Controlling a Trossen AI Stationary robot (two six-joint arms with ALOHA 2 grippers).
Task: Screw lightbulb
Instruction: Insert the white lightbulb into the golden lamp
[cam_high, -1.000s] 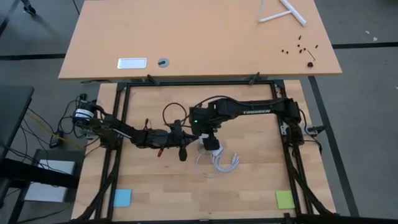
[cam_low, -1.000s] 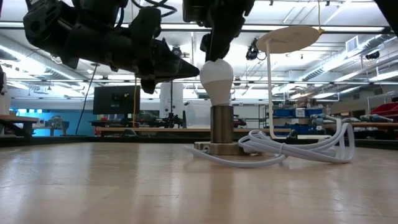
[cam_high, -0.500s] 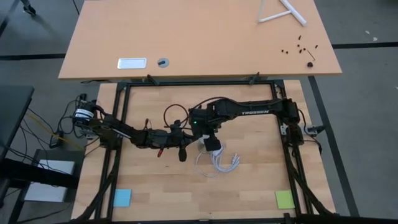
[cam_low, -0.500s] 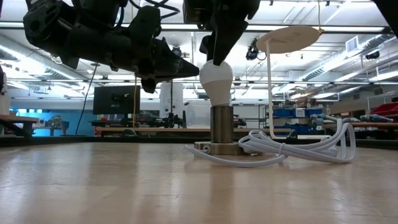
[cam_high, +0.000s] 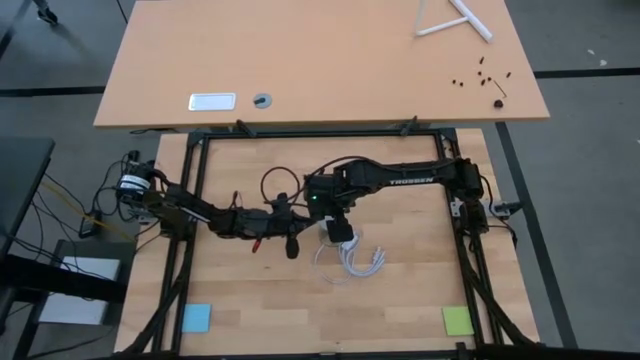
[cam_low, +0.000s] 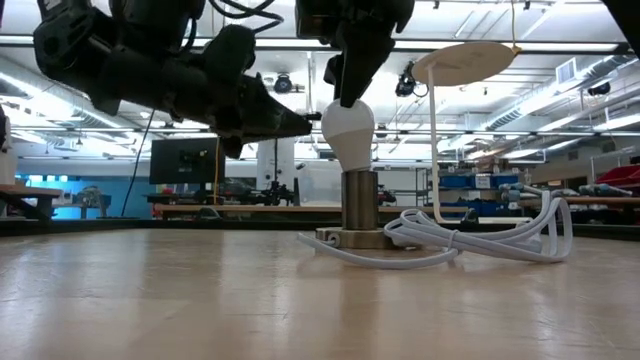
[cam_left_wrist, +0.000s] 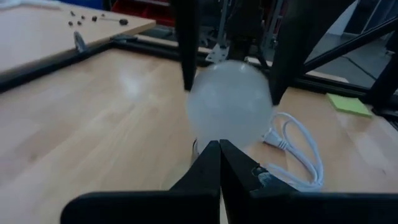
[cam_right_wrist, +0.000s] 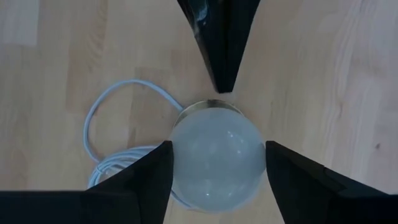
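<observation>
The white frosted lightbulb (cam_low: 348, 125) stands upright with its base in a silvery socket (cam_low: 360, 205) on the table's middle. My right gripper (cam_right_wrist: 217, 146) hangs over it, pointing down, its two fingers closed against the globe (cam_right_wrist: 216, 163). My left gripper (cam_left_wrist: 219, 144) is shut and lies almost level. It points at the bulb from the table's left side. Its tip (cam_low: 308, 124) stops just short of the glass, and the right wrist view shows a small gap (cam_right_wrist: 221, 87). The socket's white cable (cam_low: 480, 240) lies coiled to the right. My right gripper pinches the bulb's round globe between its two fingers, one on each opposite side (cam_right_wrist: 175, 163) at the widest part. The fingers come from above and point down. The bulb stands upright, its base in the socket on the table.
The coiled cable (cam_high: 360, 258) lies right of the socket. A blue note (cam_high: 196, 318) and a green note (cam_high: 458, 320) sit at the near corners. A black frame (cam_high: 200, 150) borders the table, and a second desk (cam_high: 320, 60) stands beyond the far edge.
</observation>
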